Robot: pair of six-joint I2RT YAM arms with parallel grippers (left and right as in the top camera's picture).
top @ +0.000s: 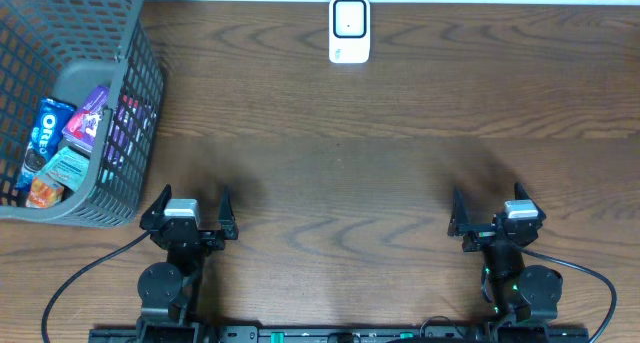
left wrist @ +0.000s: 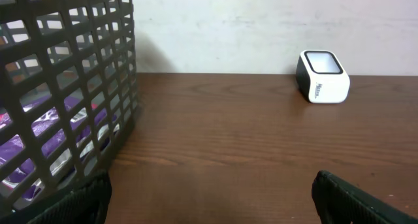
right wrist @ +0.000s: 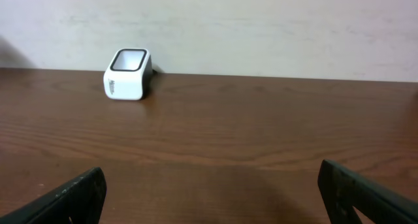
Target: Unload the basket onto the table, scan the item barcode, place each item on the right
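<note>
A white barcode scanner with a dark glass top stands at the far edge of the table; it also shows in the left wrist view as the scanner and in the right wrist view as the scanner. Several packaged items, among them a blue Oreo pack and a purple packet, lie in the grey mesh basket at the far left. My left gripper stands open near the front edge, just right of the basket, empty. My right gripper stands open at the front right, empty.
The basket wall fills the left of the left wrist view, purple packaging behind the mesh. Brown wood table lies between the grippers and the scanner. A pale wall rises behind the table's far edge.
</note>
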